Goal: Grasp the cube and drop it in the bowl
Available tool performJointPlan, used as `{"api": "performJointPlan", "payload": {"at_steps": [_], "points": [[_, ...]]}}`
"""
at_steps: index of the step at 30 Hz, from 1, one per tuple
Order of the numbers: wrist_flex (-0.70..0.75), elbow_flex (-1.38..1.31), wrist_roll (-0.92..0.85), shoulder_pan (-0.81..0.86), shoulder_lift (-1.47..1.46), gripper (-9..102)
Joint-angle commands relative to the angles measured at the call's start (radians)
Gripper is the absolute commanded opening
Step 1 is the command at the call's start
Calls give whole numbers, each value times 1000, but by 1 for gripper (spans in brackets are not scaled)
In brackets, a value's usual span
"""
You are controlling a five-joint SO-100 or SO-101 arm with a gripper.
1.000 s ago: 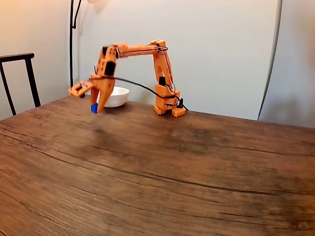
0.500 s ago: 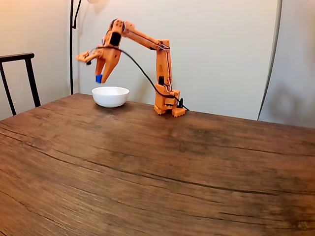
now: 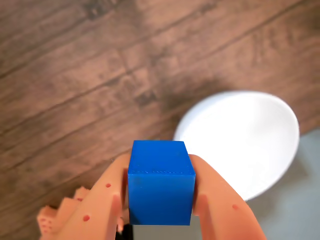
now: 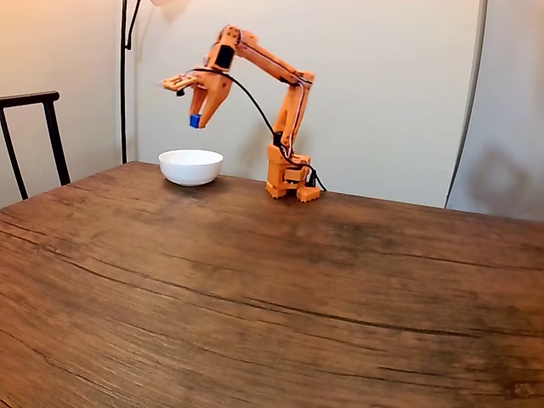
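Wrist view: gripper (image 3: 161,200) clamped on the blue cube (image 3: 160,182) at lower centre, orange fingers (image 3: 220,200) pressed to both sides, white bowl (image 3: 240,140) down on the wooden table (image 3: 75,75) at centre right, not squarely beneath the cube. Fixed view: gripper (image 4: 196,119) pinching the cube (image 4: 195,121) at upper left, well above the bowl (image 4: 190,167). Risk if let go now: a long fall, cube likely bouncing off the glossy rim or landing beside it.
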Motion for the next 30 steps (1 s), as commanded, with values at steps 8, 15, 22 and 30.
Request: {"api": "performJointPlan", "payload": {"at_steps": [8, 15, 22, 30], "points": [[-198, 370, 92, 229, 232, 5], [-339, 476, 135, 359, 230, 5], [-474, 541, 155, 479, 229, 4], [-666, 658, 156, 577, 227, 5]]}}
